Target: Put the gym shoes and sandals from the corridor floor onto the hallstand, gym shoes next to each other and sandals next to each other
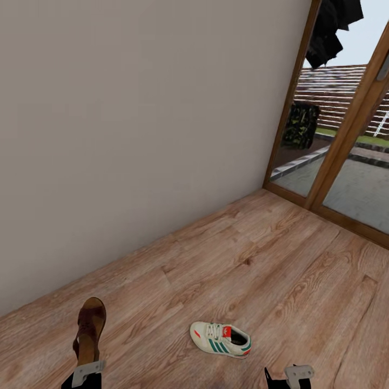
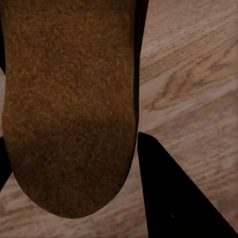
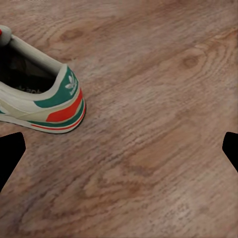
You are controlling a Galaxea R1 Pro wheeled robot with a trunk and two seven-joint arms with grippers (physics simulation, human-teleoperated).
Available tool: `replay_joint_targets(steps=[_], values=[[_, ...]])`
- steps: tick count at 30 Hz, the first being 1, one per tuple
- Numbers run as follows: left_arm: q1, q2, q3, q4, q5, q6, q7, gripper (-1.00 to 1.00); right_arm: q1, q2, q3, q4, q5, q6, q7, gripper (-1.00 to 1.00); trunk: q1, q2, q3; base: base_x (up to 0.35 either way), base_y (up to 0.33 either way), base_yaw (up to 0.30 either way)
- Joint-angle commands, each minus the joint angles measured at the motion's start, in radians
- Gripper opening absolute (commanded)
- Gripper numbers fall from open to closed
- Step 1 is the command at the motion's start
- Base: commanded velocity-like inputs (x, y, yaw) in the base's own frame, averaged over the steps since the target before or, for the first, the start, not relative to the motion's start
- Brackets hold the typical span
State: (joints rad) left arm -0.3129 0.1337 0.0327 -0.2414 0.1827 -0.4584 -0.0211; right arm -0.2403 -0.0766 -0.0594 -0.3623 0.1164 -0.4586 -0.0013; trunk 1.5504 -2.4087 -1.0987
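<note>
Left end effector [image 1: 86, 373]: pinches the heel of a flat dark-brown leather sandal [image 1: 89, 329], toe pointing toward the plain beige wall [image 1: 135, 119]. Centre: a white lace-up gym shoe with teal stripes [image 1: 221, 338] lies on open wood-plank corridor floor [image 1: 281, 270], away from the wall edge. Right end effector [image 3: 119, 148]: fingers spread, just beside the shoe's heel. Far right: wood-framed glass door [image 1: 346, 135].

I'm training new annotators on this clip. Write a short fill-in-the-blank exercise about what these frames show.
1. The left gripper holds a brown ____.
2. The gym shoe lies on the wooden ____, untouched.
3. The right gripper has its jaws ____, with nothing between them.
4. In the head view, the glass door stands to the ____ of the wall.

Missing words: sandal; floor; open; right
</note>
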Motion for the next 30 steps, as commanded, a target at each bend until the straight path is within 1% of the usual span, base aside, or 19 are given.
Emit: replay_joint_targets(steps=[1, 13, 21, 30], values=[[0.0, 0.0, 0.004, 0.001, -0.002, -0.002, -0.002, -1.0, -0.001, 0.001, -0.006, 0.001, 0.01, -0.003, 0.0, 1.0, 0.0, 0.0, -0.001, 0.003, -0.002, 0.0], [0.0, 0.0, 0.003, 0.001, -0.002, -0.004, -0.002, -1.0, -0.001, 0.003, -0.006, 0.0, 0.009, -0.003, -0.002, 1.0, 0.0, 0.0, -0.001, 0.001, -0.004, 0.0], [0.0, 0.0, 0.004, 0.0, -0.002, -0.004, -0.002, -1.0, -0.001, 0.003, -0.006, 0.0, 0.009, -0.003, -0.001, 1.0, 0.0, 0.0, -0.001, 0.0, -0.139, 0.0], [0.0, 0.0, 0.004, 0.001, -0.002, -0.004, -0.002, -1.0, -0.001, 0.004, -0.006, 0.0, 0.009, -0.003, -0.002, 1.0, 0.0, 0.0, -0.001, 0.0, -0.034, 0.0]])
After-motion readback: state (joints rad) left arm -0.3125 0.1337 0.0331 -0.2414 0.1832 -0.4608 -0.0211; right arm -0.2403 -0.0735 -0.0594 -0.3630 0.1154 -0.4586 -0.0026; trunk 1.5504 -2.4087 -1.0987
